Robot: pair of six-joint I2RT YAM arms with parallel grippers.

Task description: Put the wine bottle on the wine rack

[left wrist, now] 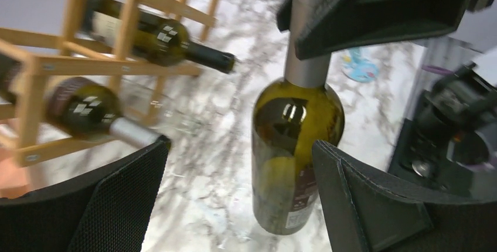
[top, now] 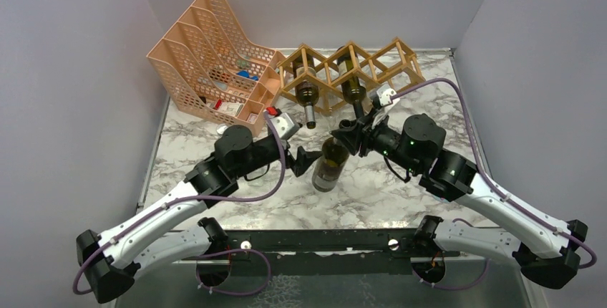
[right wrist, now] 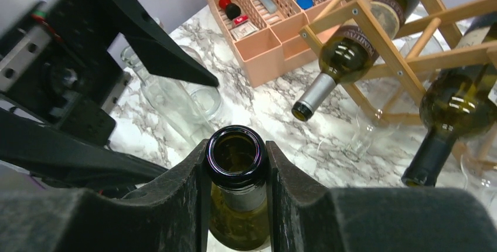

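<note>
We held the wine bottle point(top: 331, 166) upright near the wine rack point(top: 374, 59).
Right claw point(right wrist: 236, 155) clamped its neck to steady it; left claw point(top: 308, 161) gaped beside its body.

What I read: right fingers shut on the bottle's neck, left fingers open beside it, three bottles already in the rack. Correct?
Not quite. The rack holds two bottles, not three; the top view shows it. The rest stands: right fingers shut on the bottle at its neck, left fingers open beside it.
</note>
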